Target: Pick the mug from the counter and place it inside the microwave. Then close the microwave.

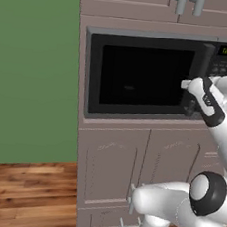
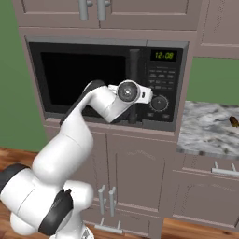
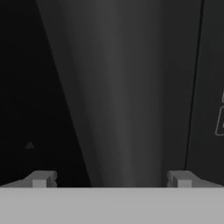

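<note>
The arm (image 2: 74,135) is rising from the base and reaching forward and up to the microwave (image 1: 149,77), whose dark glass door is lying shut, flush with the grey frame. The hand (image 3: 111,179) is sitting right at the door's vertical handle (image 2: 134,84), between the glass and the black panel (image 2: 163,88). In the hand view the handle (image 3: 127,96) is standing as a broad grey bar just ahead of the hand, and the two fingertips (image 3: 41,179) are spread wide apart, one to each side of the bar, gripping nothing. Whether they are touching it cannot be told.

On the panel, green digits (image 2: 164,55) are glowing above rows of buttons and a round dial (image 2: 159,103). The microwave is sitting in a beige cabinet (image 1: 114,170), with doors below and more above.

To the right, the marbled desk (image 2: 205,126) is carrying a small brown object (image 2: 233,122) near its far right edge. The mug cannot be seen on the desk, and the dark glass is hiding the microwave's inside.
</note>
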